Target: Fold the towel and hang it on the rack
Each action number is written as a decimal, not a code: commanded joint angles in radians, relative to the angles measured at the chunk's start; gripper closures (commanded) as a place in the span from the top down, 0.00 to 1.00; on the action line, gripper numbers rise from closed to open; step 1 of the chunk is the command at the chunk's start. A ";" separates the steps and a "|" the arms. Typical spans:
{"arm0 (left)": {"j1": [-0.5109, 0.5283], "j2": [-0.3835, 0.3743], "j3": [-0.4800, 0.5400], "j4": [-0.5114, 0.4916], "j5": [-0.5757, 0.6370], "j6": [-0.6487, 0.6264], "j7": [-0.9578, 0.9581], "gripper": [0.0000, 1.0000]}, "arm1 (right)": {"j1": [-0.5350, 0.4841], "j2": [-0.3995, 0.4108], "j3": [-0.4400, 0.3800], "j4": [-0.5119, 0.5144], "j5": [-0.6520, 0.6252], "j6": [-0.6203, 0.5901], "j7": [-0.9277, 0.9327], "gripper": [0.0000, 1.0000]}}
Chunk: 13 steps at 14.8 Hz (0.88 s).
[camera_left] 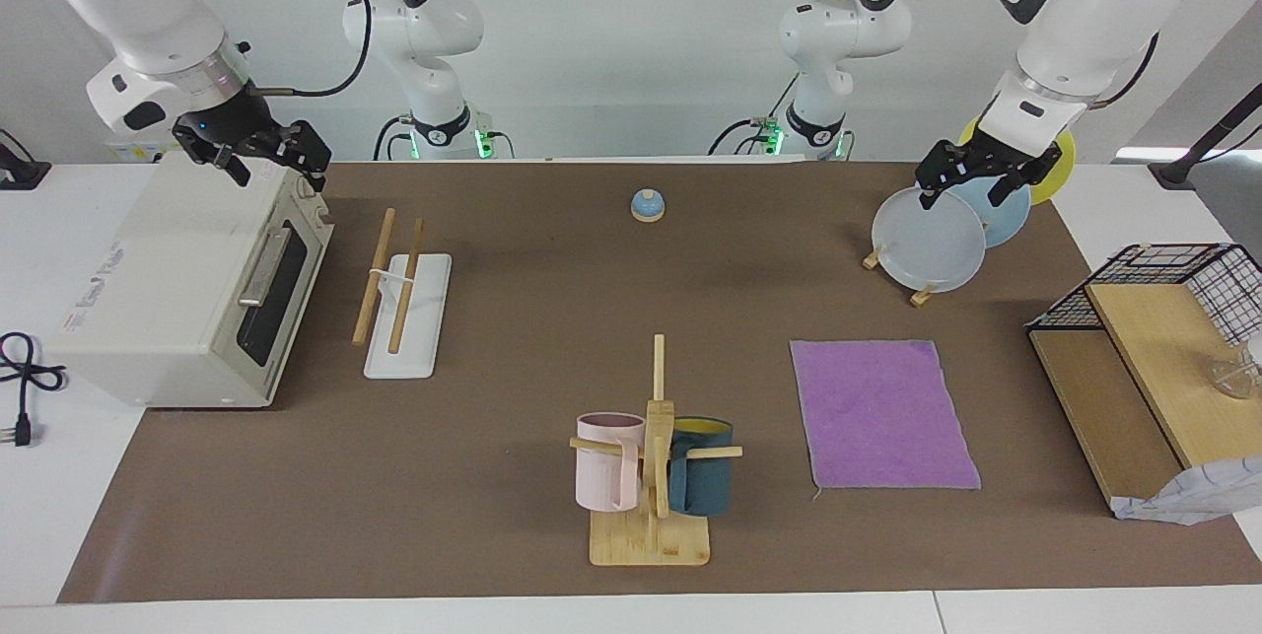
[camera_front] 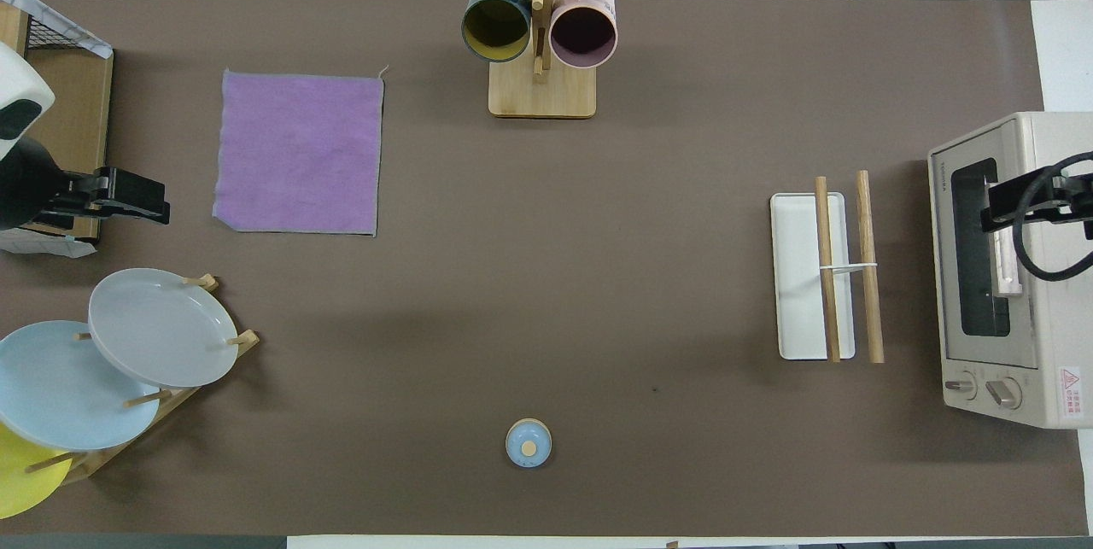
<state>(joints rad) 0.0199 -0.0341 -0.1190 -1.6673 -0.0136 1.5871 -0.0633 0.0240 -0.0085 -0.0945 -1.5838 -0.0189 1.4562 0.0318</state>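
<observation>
The towel (camera_left: 882, 412) lies flat and unfolded on the brown mat, purple face up, toward the left arm's end of the table; it also shows in the overhead view (camera_front: 297, 154). The rack (camera_left: 399, 284), two wooden rods on a white base, stands beside the toaster oven toward the right arm's end; it also shows in the overhead view (camera_front: 824, 267). My left gripper (camera_left: 971, 192) is open and empty, raised over the plates; in the overhead view (camera_front: 137, 195) it sits beside the towel. My right gripper (camera_left: 276, 171) is open and empty, raised over the toaster oven, as the overhead view (camera_front: 1016, 207) also shows.
A bamboo mug stand (camera_left: 651, 476) with two mugs stands beside the towel. A plate stand with several plates (camera_left: 932, 240) is nearer to the robots than the towel. A toaster oven (camera_left: 187, 289), a small blue bell (camera_left: 647, 205) and a wire-and-wood shelf (camera_left: 1144, 348) are also on the table.
</observation>
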 commanded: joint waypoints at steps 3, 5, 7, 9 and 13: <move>0.003 -0.015 0.004 -0.005 -0.009 -0.007 0.003 1.00 | 0.013 -0.027 0.012 -0.035 0.020 0.018 -0.033 1.00; 0.003 -0.017 0.004 -0.006 -0.009 -0.015 -0.001 1.00 | 0.011 -0.027 0.012 -0.042 0.020 0.019 -0.033 1.00; 0.008 -0.032 0.008 -0.044 -0.011 0.010 0.006 1.00 | 0.011 -0.036 0.012 -0.059 0.077 0.019 -0.021 1.00; 0.043 -0.033 0.009 -0.089 -0.011 0.072 0.013 1.00 | 0.013 -0.036 0.012 -0.062 0.091 0.061 -0.030 1.00; 0.071 -0.020 0.009 -0.277 -0.011 0.310 0.011 1.00 | 0.062 -0.074 0.015 -0.174 0.140 0.188 0.014 1.00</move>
<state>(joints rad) 0.0722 -0.0367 -0.1119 -1.8237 -0.0136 1.7697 -0.0627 0.0594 -0.0262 -0.0855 -1.6644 0.0957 1.5875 0.0307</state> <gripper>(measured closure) 0.000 0.000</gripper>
